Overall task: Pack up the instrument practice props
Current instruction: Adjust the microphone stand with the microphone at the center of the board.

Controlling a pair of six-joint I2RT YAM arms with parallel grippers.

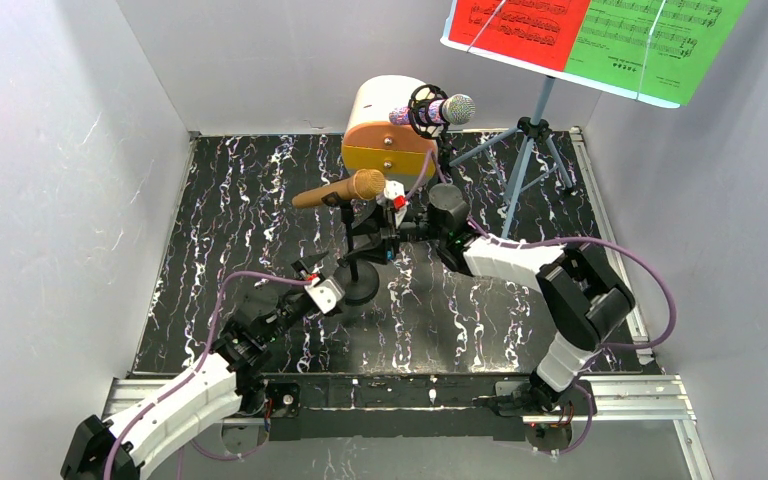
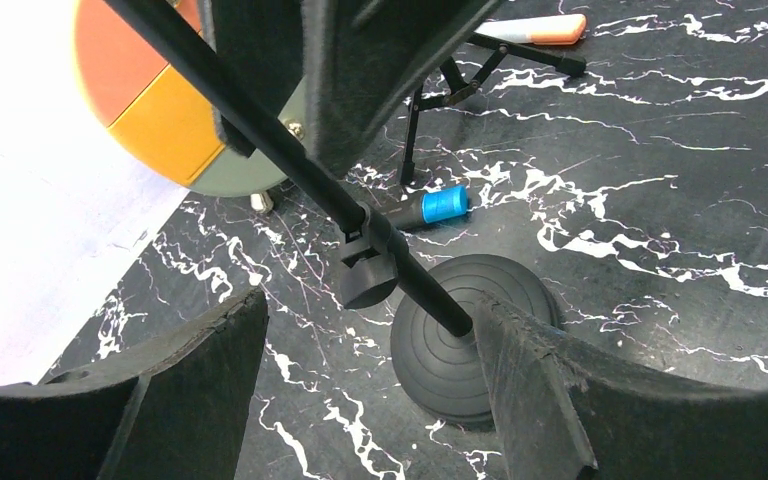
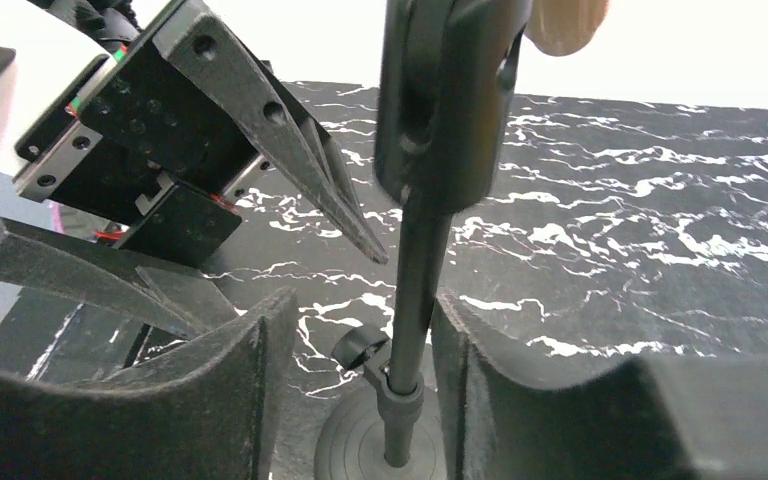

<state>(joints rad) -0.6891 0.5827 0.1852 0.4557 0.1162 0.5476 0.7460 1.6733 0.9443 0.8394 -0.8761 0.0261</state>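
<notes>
Gold mic (image 1: 343, 190) sits clipped atop the black mic stand (image 1: 349, 245), roughly mid-mat (image 1: 230, 220); all places below are given vs that stand.

Left gripper (image 2: 365, 322) is by the stand's pole, well above the round base (image 2: 460, 345). Its jaws are spread wide, open toward the pole, w/ a gap showing to it.

Right gripper (image 3: 360, 305) is higher up the pole, coming in from the stand's right. Its jaws are apart w/ the pole between them. The pole runs close to one finger (image 3: 490, 390), poss. brushing it; angle too tight to be sure.

Behind the stand are the cream-and-orange cabinet (image 1: 388, 128) and the silver-headed purple mic (image 1: 438, 110), which sits in a shock mount on a black tripod (image 2: 412, 140).

Behind-right of the stand, well apart, the pale-blue tripod (image 1: 528, 150) stands upright. It carries a red sheet (image 1: 515, 25) and a green sheet (image 1: 650, 40) side by side.

A small black cylinder w/ a blue band (image 2: 438, 207) lies on the mat just behind the stand's base.
</notes>
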